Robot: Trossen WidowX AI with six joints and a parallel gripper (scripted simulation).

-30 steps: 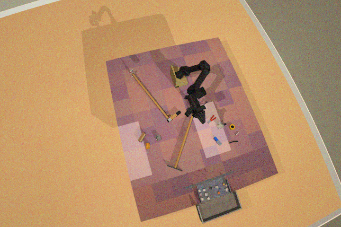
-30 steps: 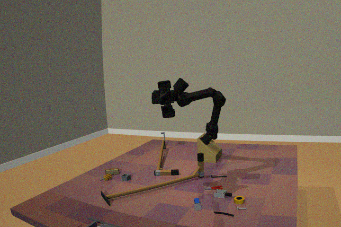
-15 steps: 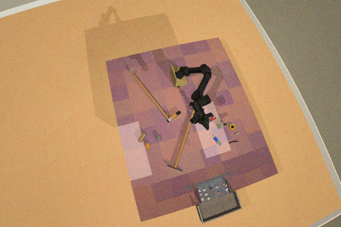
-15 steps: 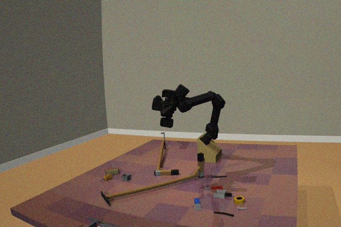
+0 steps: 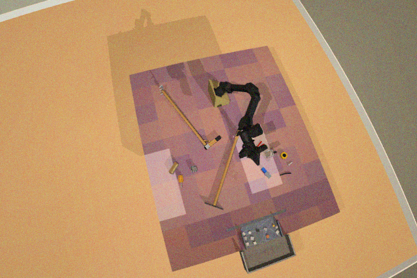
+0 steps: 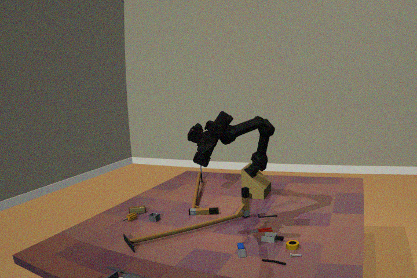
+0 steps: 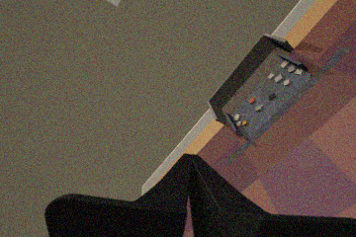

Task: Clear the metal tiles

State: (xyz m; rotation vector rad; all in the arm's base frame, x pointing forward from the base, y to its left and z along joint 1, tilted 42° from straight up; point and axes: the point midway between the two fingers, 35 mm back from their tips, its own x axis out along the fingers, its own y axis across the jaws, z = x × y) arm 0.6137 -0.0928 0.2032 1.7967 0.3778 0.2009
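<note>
The long scraper [image 5: 226,167] [image 6: 186,229] lies on the table, its wide dark blade toward the plate side. In the top view the arm hides its grip end. The steel plate [image 5: 260,234] [image 7: 265,115] carries several pale tiles [image 5: 252,238] [image 7: 278,79], an orange one [image 5: 267,236] [image 7: 252,100] and a dark one [image 5: 257,230] [image 7: 272,97]. The catch box [image 5: 269,256] [image 7: 240,71] adjoins its far end; no tiles show inside. My gripper [image 5: 258,163] [image 7: 189,160] is shut and empty, raised above the table, away from the scraper's handle.
A second long-handled tool [image 5: 183,117] [image 6: 197,193] with a small hooked head lies on the table. Near the arm lie a blue-and-grey block [image 5: 266,172] [image 6: 241,249], a yellow tape roll [image 5: 284,155] [image 6: 292,244] and red-handled pliers [image 6: 264,230]. An orange screwdriver [image 5: 180,179] [image 6: 131,216] lies farther off.
</note>
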